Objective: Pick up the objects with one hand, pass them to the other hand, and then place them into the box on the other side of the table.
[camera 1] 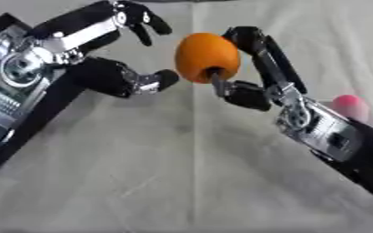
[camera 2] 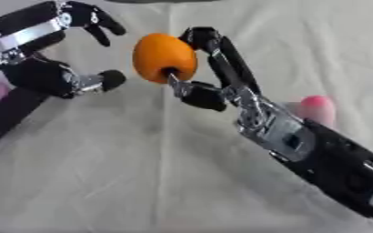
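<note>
Right hand [camera 1: 257,86] pinching one orange [camera 1: 207,57]; left hand [camera 1: 114,54] spread, holding nothing; one pink object [camera 1: 350,107]

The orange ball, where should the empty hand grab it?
On its bare left side. The right hand pinches the orange ball from the right, fingers over the top and thumb below. The open left hand is beside that free round face, so it could close around the ball's middle from the left.

The right hand [camera 1: 249,68] pinches an orange [camera 1: 207,57] between fingers and thumb above the cloth [camera 1: 166,173]. At its nine o'clock, the left hand [camera 1: 114,54] gapes open, just apart. A pink object [camera 1: 350,107] lies at four o'clock.
</note>
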`<state>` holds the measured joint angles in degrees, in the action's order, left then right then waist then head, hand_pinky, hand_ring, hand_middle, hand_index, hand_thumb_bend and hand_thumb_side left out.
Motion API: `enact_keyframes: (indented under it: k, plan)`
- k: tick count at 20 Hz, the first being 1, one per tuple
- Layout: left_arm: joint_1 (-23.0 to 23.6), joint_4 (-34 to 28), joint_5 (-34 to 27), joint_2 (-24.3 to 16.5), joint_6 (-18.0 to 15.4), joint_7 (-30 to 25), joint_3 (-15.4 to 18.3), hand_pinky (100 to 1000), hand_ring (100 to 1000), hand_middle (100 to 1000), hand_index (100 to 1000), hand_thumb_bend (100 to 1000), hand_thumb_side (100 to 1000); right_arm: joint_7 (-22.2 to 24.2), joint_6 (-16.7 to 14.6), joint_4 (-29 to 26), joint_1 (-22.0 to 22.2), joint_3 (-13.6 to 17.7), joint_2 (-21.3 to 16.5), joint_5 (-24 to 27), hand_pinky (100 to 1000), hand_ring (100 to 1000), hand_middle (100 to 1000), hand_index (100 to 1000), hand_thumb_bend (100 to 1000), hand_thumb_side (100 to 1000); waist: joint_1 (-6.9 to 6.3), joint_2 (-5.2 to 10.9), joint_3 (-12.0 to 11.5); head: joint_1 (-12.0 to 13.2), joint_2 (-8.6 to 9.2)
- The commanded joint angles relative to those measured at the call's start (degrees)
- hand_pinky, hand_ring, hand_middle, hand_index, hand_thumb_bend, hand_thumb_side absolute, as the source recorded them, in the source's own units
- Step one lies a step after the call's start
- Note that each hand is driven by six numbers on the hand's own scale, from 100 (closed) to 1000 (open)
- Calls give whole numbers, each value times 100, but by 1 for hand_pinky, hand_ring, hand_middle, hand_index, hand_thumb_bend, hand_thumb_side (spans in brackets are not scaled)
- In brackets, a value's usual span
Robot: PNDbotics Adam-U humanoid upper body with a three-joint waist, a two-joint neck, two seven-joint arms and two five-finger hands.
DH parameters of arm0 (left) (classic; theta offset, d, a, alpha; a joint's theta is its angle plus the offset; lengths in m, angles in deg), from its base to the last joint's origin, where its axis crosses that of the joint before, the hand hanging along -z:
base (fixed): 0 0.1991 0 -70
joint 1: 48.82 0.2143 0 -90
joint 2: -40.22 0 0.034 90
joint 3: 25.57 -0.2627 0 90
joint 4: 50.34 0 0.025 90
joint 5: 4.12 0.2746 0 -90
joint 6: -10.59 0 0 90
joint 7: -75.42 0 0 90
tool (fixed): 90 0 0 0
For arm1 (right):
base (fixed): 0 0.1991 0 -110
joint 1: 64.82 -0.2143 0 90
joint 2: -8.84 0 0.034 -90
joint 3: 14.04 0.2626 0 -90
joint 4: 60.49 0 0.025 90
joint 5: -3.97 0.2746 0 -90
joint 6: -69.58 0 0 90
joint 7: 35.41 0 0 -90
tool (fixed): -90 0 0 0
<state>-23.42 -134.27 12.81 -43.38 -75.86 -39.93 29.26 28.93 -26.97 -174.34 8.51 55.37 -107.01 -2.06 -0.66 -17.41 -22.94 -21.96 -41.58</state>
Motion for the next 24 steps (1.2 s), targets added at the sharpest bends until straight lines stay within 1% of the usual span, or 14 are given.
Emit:
enact_keyframes:
  k: [1, 8, 10, 13, 17, 24]
  plan:
    - [-76, 41, 63, 45, -57, 2, 65, 967, 736, 786, 853, 475, 616, 70, -104, -74, -89, -29, -20, -140, 660, 687, 488, 581, 100, 100, 31, 15, 5, -25, 107]
    - [-28, 187, 135, 152, -163, 1, 92, 971, 735, 785, 855, 481, 639, 223, -302, -74, -117, -200, 101, -369, 663, 687, 488, 581, 100, 100, 32, -3, 46, -70, 124]
    - [-13, 210, 122, 178, -194, -6, 93, 973, 735, 786, 858, 496, 655, 253, -360, -74, -122, -233, 131, -416, 663, 687, 488, 581, 100, 100, 29, -8, 57, -81, 128]
    - [5, 227, 80, 195, -261, -67, 89, 974, 736, 786, 863, 543, 675, 280, -419, -74, -132, -259, 144, -452, 663, 687, 488, 581, 100, 100, 23, -13, 64, -90, 122]
    - [6, 242, 107, 227, -341, -141, 91, 970, 738, 786, 866, 566, 673, 307, -464, -74, -137, -289, 184, -475, 663, 686, 488, 581, 100, 100, 22, -19, 76, -90, 118]
    - [28, 343, 268, 290, -470, -275, 70, 967, 742, 787, 863, 579, 678, 377, -609, -74, -163, -350, 267, -519, 664, 686, 488, 580, 100, 100, 24, -30, 85, -78, 91]
